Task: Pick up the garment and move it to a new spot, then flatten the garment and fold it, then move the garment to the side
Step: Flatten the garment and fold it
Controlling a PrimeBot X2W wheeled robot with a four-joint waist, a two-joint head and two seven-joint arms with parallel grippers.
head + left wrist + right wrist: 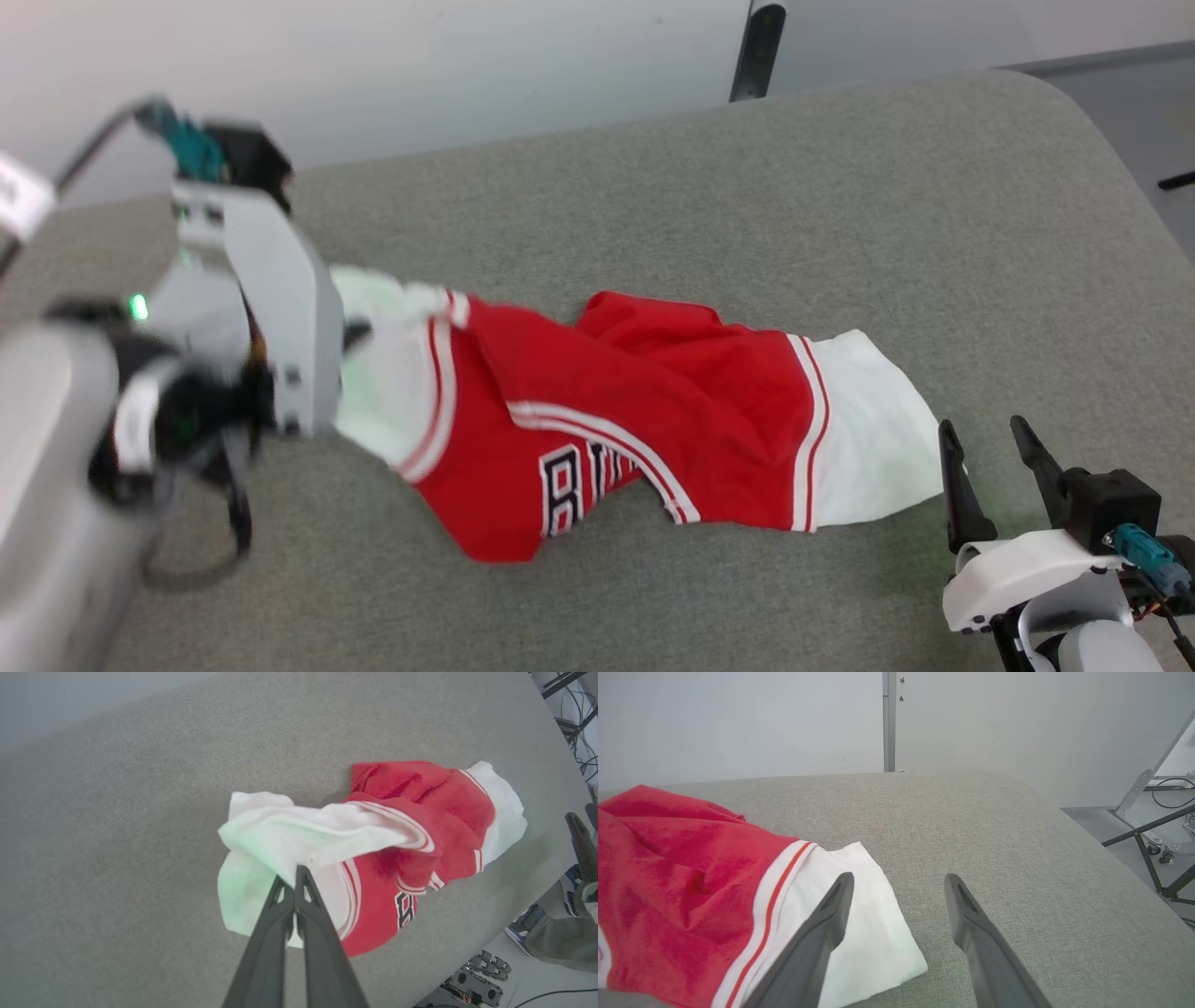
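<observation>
The garment, a red jersey with white sleeves and striped trim, lies crumpled and stretched across the grey fabric table. My left gripper is shut on its white left sleeve, which is bunched and raised at the fingertips. In the head view the pale left wrist covers that grip. My right gripper stands open near the front right, just beside the garment's other white sleeve, with nothing between its fingers. The red body lies to the left of it.
A dark post stands behind the table's far edge. The table's rounded right edge drops to the floor, where a metal frame stands. A person's leg and shoe are beside the table. Bare grey surface lies beyond the garment.
</observation>
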